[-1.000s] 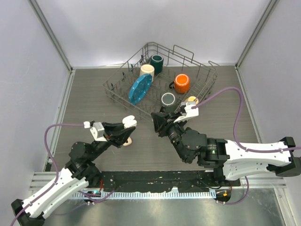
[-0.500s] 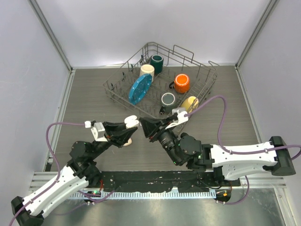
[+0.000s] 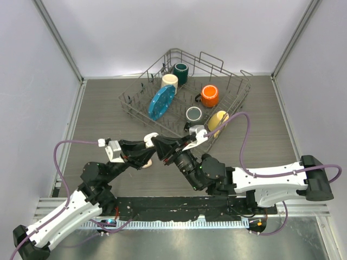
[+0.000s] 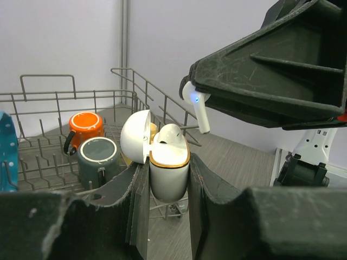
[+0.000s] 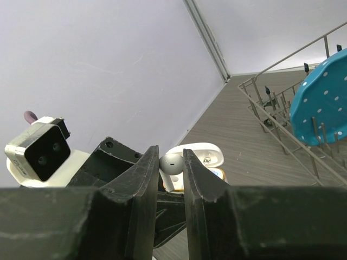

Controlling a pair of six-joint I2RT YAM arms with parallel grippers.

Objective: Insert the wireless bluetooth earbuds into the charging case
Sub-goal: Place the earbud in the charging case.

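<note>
While right gripper (image 5: 170,165) pinches earbud (image 4: 196,110), charging case (image 4: 169,172) nearby

White arm links (image 3: 276,177), bulky black joints (image 3: 209,170), thin looping purple cables (image 3: 76,142).

The right gripper (image 5: 169,154) pinches a white earbud (image 5: 171,164) between its fingers, just in front of the open charging case (image 5: 201,157) (lid swung back). Beyond the grippers, a blue dotted plate (image 5: 320,103) stands in the wire rack (image 5: 286,142).
</note>
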